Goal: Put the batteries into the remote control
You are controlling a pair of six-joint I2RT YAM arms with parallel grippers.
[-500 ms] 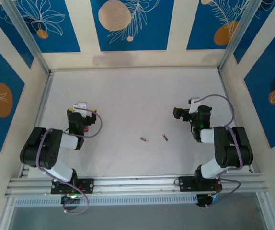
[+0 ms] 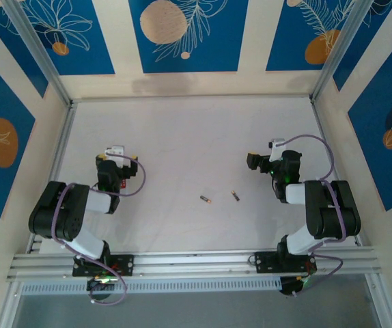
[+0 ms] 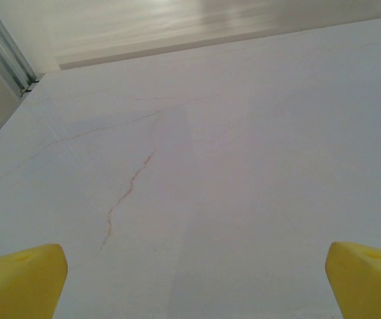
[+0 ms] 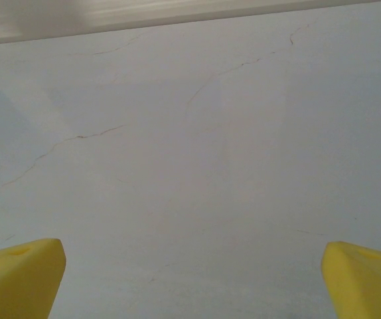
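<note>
Pick-up pending: left gripper [image 3: 194, 279] and right gripper [image 4: 194, 279] stand spread and empty, the batteries [image 2: 205, 199] lying between them (nearer the right one), so next lower one gripper astride a battery.

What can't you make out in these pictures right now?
Top view: the batteries, too small to read any markings.
Left wrist view: the left gripper, fingers cut off by the bottom edge.
Right wrist view: the right gripper, likewise cut off below.
</note>
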